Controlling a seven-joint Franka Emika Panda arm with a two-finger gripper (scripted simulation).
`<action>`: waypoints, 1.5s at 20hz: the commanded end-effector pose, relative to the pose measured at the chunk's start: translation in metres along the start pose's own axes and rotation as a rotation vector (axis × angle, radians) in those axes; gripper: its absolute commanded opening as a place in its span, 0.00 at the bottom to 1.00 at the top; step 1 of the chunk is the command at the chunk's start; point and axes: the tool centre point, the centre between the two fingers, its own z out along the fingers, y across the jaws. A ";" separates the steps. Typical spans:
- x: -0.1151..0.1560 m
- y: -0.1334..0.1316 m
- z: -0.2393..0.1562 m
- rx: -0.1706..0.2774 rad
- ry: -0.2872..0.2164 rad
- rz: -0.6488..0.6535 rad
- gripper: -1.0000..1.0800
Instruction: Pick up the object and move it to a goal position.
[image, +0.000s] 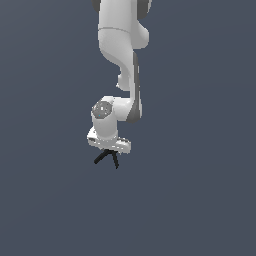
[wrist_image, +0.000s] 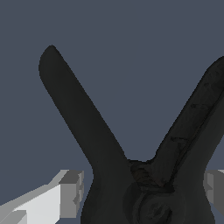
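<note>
**Holding clamp under end effector, transport step likely in hand**

Scanning the exterior view from its left to its right: plain dark ground on the left, no features. At centre the white arm (image: 122, 50) comes down from the top edge, bends at the wrist, and ends in the end effector (image: 107, 150). Directly beneath it hangs the clamp (image: 106, 158), black, two thin legs splayed downward in an inverted V. Right of that, plain ground again. No goal marker shows anywhere. Whether a desk surface lies under the clamp, or whether the clamp is lifted off it, cannot be told; no shadow or edge to judge by.

Wrist view, same order: one pale finger (wrist_image: 65, 192) on one side, then the clamp (wrist_image: 131, 175) filling the middle, its two legs spreading away from the camera in a V with the pivot close in, then the edge of the second finger (wrist_image: 214, 183) at the far side.

End effector state: fingers sit on either side of the clamp body, tight against it on at least one side. Reads as grasping the clamp, though actual contact on both sides is not fully visible.

Judgement: the pick looks done, or at the squeeze. Next move calls for a firm hold kept through a carry toward the goal, whose location is not shown. Thin, pivoting shape may swing or slip if moved fast.
</note>
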 end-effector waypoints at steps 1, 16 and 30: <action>0.000 0.000 0.001 0.000 0.000 0.000 0.00; -0.006 -0.036 -0.042 0.000 0.000 0.000 0.00; -0.011 -0.093 -0.111 -0.001 0.000 0.001 0.00</action>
